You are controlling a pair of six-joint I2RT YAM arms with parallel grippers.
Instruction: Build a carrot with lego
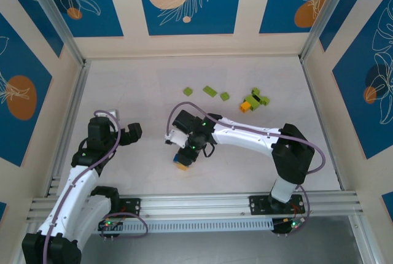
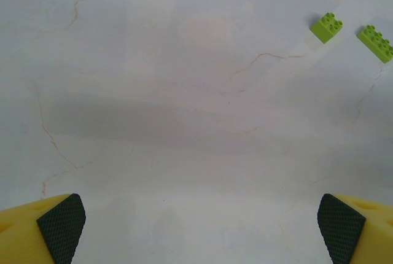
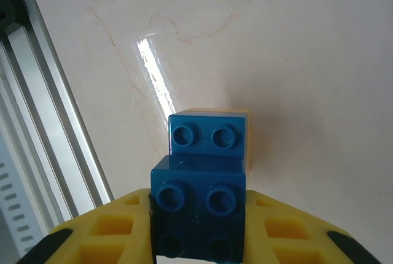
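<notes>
My right gripper (image 1: pixel 182 155) is shut on a stepped lego stack (image 3: pixel 199 199) of blue bricks. An orange brick (image 3: pixel 247 135) is stuck on the stack's far side, and the lowest brick between my jaws looks darker. In the top view the stack (image 1: pixel 181 163) is low over the table, near the front middle. My left gripper (image 1: pixel 135 132) is open and holds nothing, hovering over bare table at the left. Its black pads (image 2: pixel 61 227) stand far apart, and two lime green bricks (image 2: pixel 326 27) (image 2: pixel 376 42) lie beyond them. More lego lies at the back: three loose green bricks (image 1: pixel 210 91) and a green-and-orange clump (image 1: pixel 253 100).
An aluminium rail (image 1: pixel 196 204) runs along the near edge, and it also passes left of the held stack (image 3: pixel 55 135). Patterned walls close in the white table (image 1: pixel 141 92) on three sides.
</notes>
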